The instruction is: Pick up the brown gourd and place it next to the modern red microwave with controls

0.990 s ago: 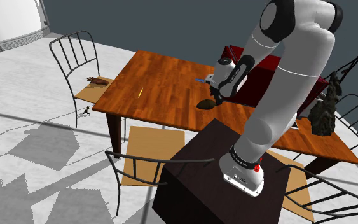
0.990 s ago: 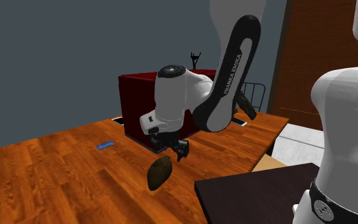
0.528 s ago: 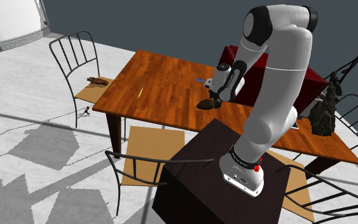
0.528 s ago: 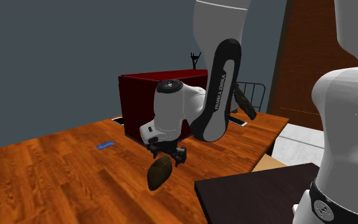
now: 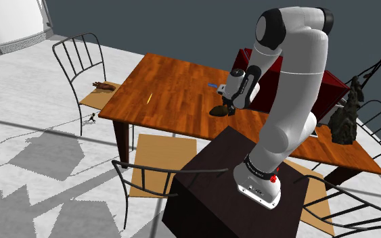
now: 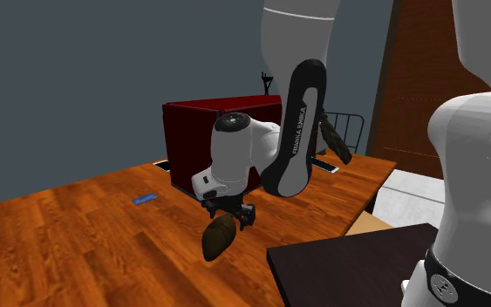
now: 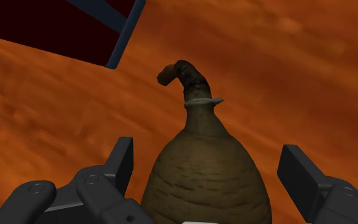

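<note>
Gripper: my gripper (image 7: 209,160) is open. In the wrist view its two black fingers (image 7: 121,163) stand on either side of the gourd's body with a gap on each side, so nothing is clasped.
Gourd: the brown gourd (image 7: 203,172) lies on its side on the desk. Its curled dark stem points away from my gripper, toward the microwave's corner. In the second exterior view it sits at lower centre (image 6: 220,235), right under my gripper (image 6: 232,212). In the shoulder view it is right of centre (image 5: 218,110), near the desk's near edge and close to my stand.
Microwave: the dark red microwave (image 6: 191,139) is at the centre of the second exterior view, behind my arm and the gourd. The two are near each other but apart.
Desk: the reddish-brown wooden desk (image 5: 168,88) runs from left of centre in the shoulder view to the right.
Stand: my dark box stand (image 5: 216,176) is at lower right in the shoulder view, up against the desk's near edge.
Small blue item: it lies flat on the desk (image 6: 144,200), left of the gourd in the second exterior view; I cannot tell what it is.
Statuette: a dark, rough statuette (image 5: 344,115) stands on the desk at the right of the shoulder view.
Chair: a wire chair (image 5: 80,61) stands at upper left in the shoulder view, beside the desk's end.
</note>
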Available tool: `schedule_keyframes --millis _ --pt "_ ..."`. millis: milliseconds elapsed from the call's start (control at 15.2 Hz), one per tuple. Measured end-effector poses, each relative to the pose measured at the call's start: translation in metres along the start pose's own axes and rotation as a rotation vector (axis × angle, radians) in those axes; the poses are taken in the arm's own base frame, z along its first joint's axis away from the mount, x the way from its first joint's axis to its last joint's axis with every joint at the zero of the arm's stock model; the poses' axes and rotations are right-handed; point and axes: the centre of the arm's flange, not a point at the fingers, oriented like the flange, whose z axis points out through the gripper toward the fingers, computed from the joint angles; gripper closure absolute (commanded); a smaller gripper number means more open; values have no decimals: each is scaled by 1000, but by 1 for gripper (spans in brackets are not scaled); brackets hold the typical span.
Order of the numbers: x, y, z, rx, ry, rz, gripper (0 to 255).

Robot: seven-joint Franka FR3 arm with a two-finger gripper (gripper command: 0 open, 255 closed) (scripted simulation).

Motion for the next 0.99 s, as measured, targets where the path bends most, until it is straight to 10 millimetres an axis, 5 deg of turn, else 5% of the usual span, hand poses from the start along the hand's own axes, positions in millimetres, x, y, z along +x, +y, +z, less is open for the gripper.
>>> schedule_keyframes --millis 66,726,990 --pt "0 0 0 0 0 0 255" --pt "-1 0 0 0 -1 2 255" --pt "-4 4 -14 0 0 0 255"
